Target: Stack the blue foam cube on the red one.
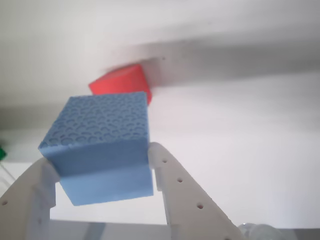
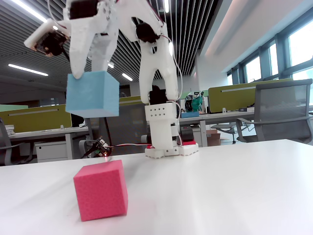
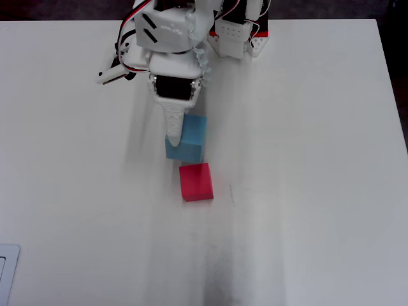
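My gripper (image 1: 102, 170) is shut on the blue foam cube (image 1: 100, 145) and holds it in the air. In the fixed view the blue cube (image 2: 93, 94) hangs well above the table, up and slightly left of the red cube (image 2: 101, 190), which sits on the white table. In the overhead view the blue cube (image 3: 187, 138) is just behind the red cube (image 3: 196, 182), with the gripper (image 3: 177, 135) over its left side. In the wrist view the red cube (image 1: 122, 82) shows beyond the blue cube's far edge.
The arm's white base (image 3: 237, 32) stands at the table's back edge. A small cabled part (image 2: 100, 146) lies on the table behind the red cube. A flat grey object (image 3: 6, 273) sits at the front left corner. The white table (image 3: 306, 191) spreads to the right.
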You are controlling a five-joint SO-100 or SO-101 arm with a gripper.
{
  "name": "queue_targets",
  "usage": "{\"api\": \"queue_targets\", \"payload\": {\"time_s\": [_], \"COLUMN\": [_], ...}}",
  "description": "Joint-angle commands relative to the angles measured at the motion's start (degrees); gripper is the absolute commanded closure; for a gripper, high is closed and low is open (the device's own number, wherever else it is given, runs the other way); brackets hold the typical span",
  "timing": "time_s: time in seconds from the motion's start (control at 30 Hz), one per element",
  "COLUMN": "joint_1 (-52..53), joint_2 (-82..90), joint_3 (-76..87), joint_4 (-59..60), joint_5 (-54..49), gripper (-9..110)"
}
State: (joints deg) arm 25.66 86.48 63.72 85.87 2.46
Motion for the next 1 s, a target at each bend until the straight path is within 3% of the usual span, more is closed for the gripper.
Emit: {"api": "queue_targets", "payload": {"time_s": [0.0,0.97], "joint_1": [0.3,-2.2], "joint_2": [-1.6,-22.7], "joint_3": [-7.6,-12.7], "joint_4": [1.3,-0.9], "joint_5": [0.4,3.1], "gripper": [82,82]}}
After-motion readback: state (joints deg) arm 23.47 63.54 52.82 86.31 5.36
